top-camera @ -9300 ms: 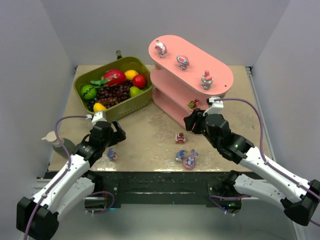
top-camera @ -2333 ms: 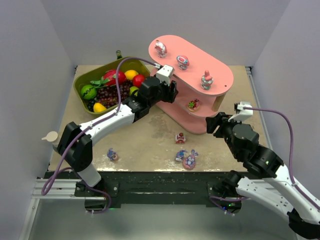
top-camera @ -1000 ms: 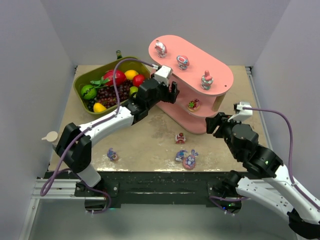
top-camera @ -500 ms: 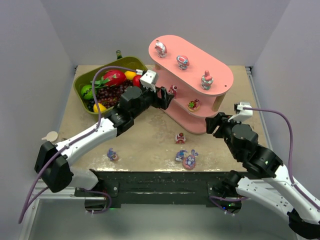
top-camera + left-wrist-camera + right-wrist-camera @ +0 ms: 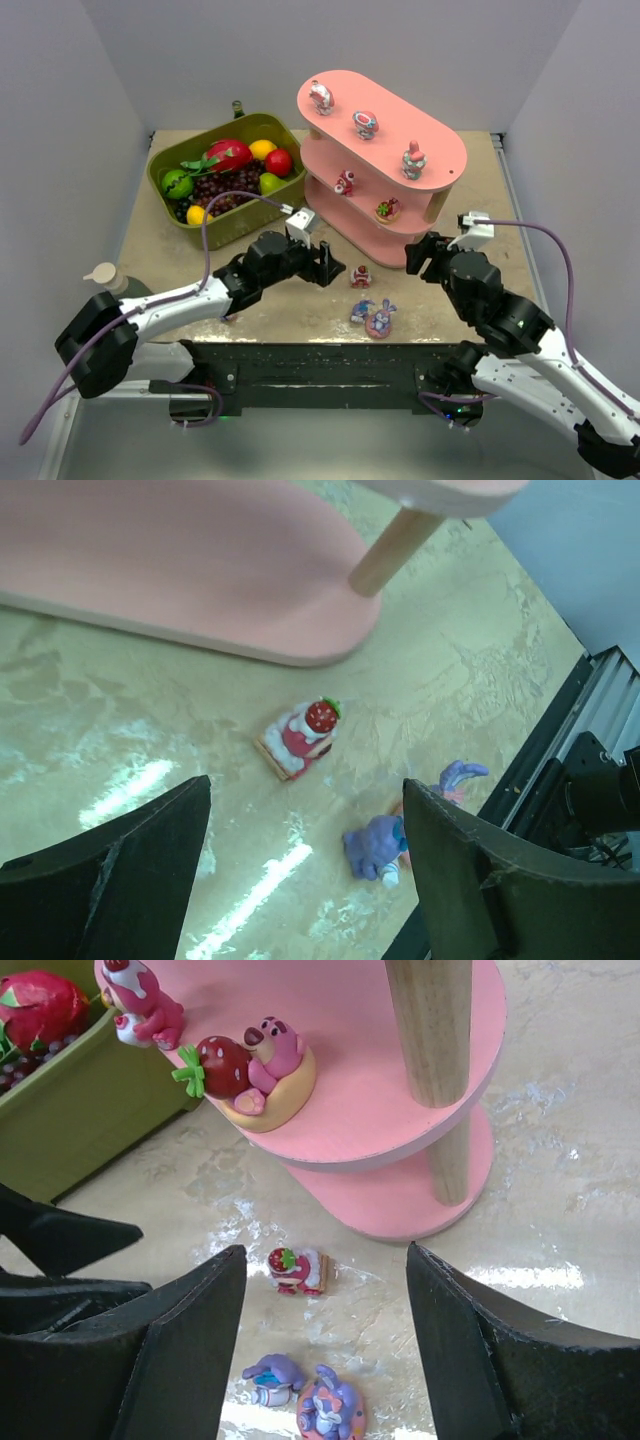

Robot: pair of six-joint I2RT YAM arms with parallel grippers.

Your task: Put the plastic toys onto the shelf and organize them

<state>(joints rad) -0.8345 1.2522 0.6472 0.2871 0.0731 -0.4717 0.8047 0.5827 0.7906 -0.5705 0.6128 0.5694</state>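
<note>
**Pink three-tier shelf [image 5: 440, 150] and toys [image 5: 365, 124]; left gripper [image 5: 328, 270] and right gripper [image 5: 418, 250] spread, empty.**
Only the overhead view shows the three toys on top. The right wrist view resolves a pink bear [image 5: 262, 1068] with a strawberry on the middle board. Others lie on the table [image 5: 175, 258]; the bottom board is mostly hidden.

1. Left arm [image 5: 170, 303] is stretched out low, reaching from the near left corner in toward the middle.
2. Left gripper [image 5: 333, 272] points off to the right, jaws spread wide, nothing between its fingers [image 5: 120, 870].
3. Right arm [image 5: 530, 335] comes up from the near right corner, angling forward and left.
4. Right gripper [image 5: 420, 252] has its jaws apart too, and they're empty.
5. The two grippers sit near each other, not touching.
</note>
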